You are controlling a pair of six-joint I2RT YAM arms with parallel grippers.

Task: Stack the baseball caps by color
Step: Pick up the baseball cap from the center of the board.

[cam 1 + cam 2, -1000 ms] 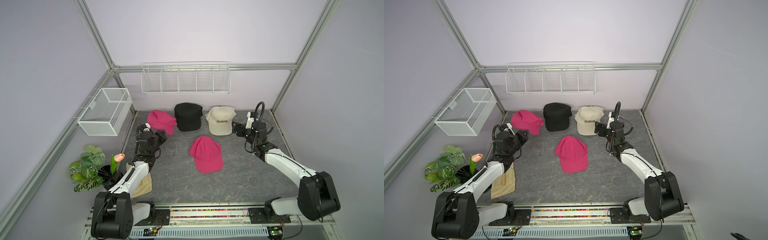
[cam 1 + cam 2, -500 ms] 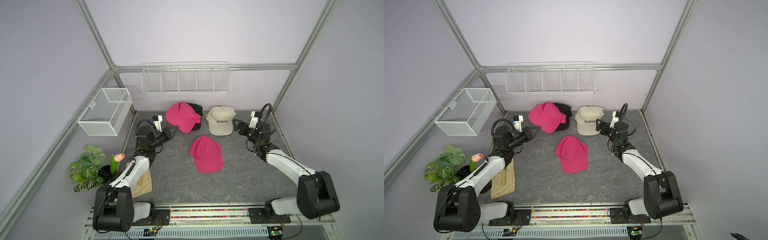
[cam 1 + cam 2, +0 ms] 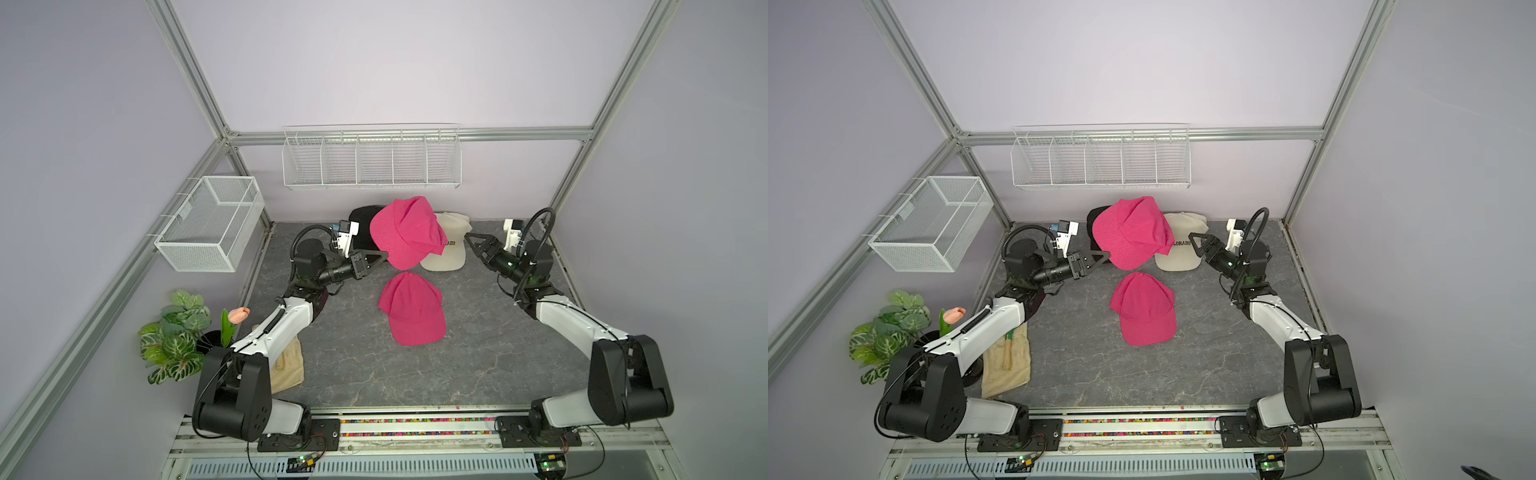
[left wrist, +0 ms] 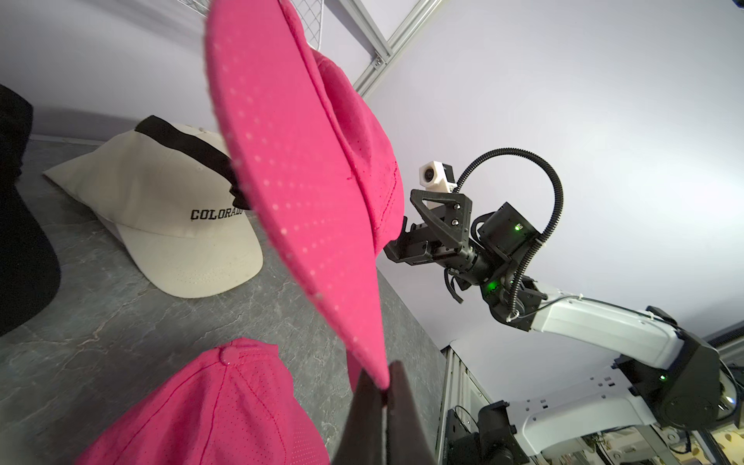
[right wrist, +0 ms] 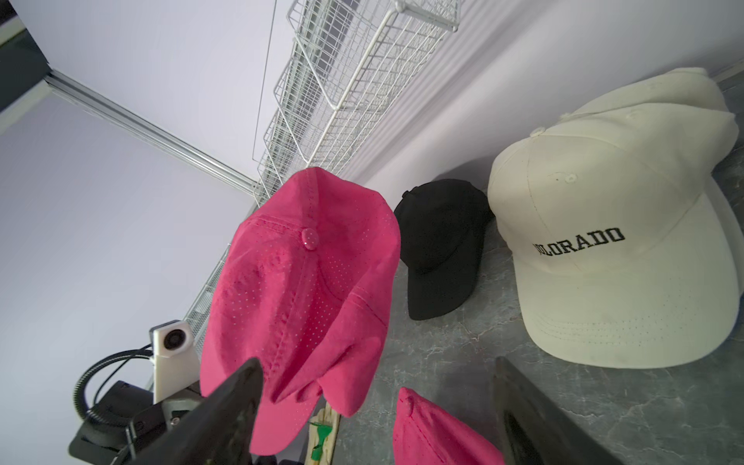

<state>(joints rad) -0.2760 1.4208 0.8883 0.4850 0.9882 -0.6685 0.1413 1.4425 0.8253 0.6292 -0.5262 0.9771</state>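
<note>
Above the back edge of the grey table (image 3: pixel 478 365), the raised magenta cap (image 3: pixel 405 235) overlaps the black cap (image 3: pixel 359 220) and the cream COLORADO cap (image 3: pixel 451 255) lying there; the second magenta cap (image 3: pixel 413 309) lies mid-table. The left hand (image 3: pixel 381 259) is clamped tight on the raised cap's brim; the right hand (image 3: pixel 473 247) gapes wide, empty, beside the cream cap.

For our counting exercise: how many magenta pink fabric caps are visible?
2. One magenta pink fabric cap hangs from the left fingers; the other lies on the grey table.
</note>
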